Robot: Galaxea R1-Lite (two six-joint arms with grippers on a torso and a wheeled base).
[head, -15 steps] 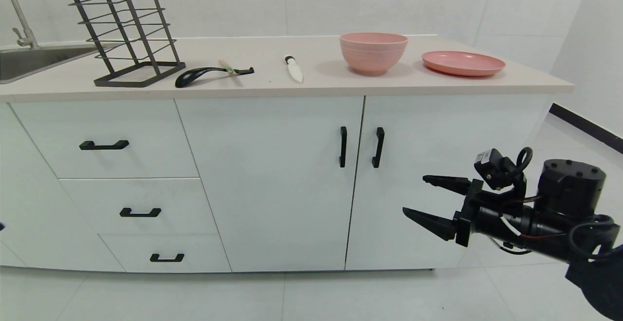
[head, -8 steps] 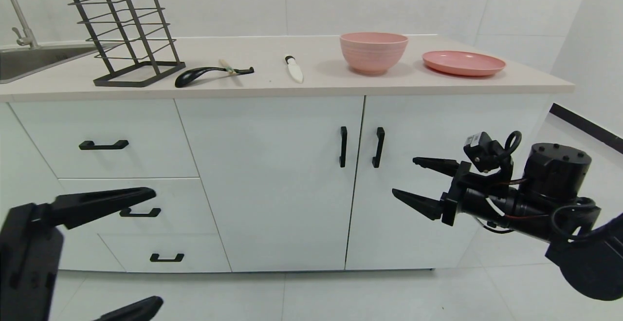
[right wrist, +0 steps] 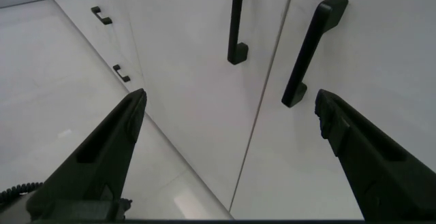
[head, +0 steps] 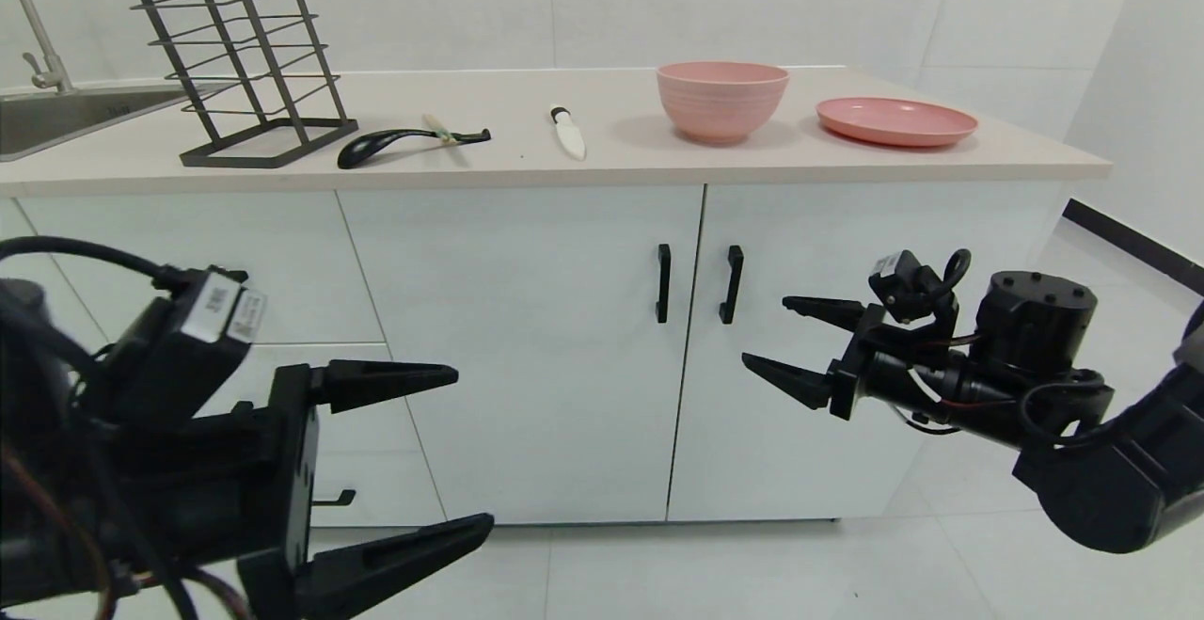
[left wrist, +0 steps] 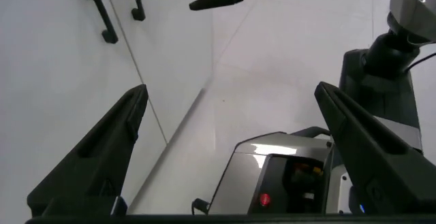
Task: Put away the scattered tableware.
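While the tableware is lying just where it lay a second ago, both arms are coming up in front of the cabinet. The left gripper (head: 475,448), barely at the frame's edge a second ago, is now pushing in from the lower left across the drawer fronts (head: 202,262). The right gripper (head: 765,329) is creeping higher and closer to the pair of black door handles (head: 730,284). Both grippers are hanging released, fingers spread wide with nothing between them. Up on the countertop (head: 611,166), the black spoon (head: 390,142) is lying just beside the wire rack (head: 235,55), with a pale-handled utensil (head: 439,129) crossing its handle. The white knife (head: 567,134) is resting between the spoon and the pink bowl (head: 721,100). The pink plate (head: 895,120) is sitting near the counter's right end, apart from the bowl. The sink (head: 66,117) is bordering the rack on the far left. A bare strip of countertop is running along the front edge before all the pieces, and open tiled floor (head: 752,573) is stretching below and to the right of the grippers. The right gripper is pointing at the closed right door, apart from it. White stickers are showing on the left wrist camera (head: 223,305) and on the right wrist camera (head: 884,265), their print too small to read.
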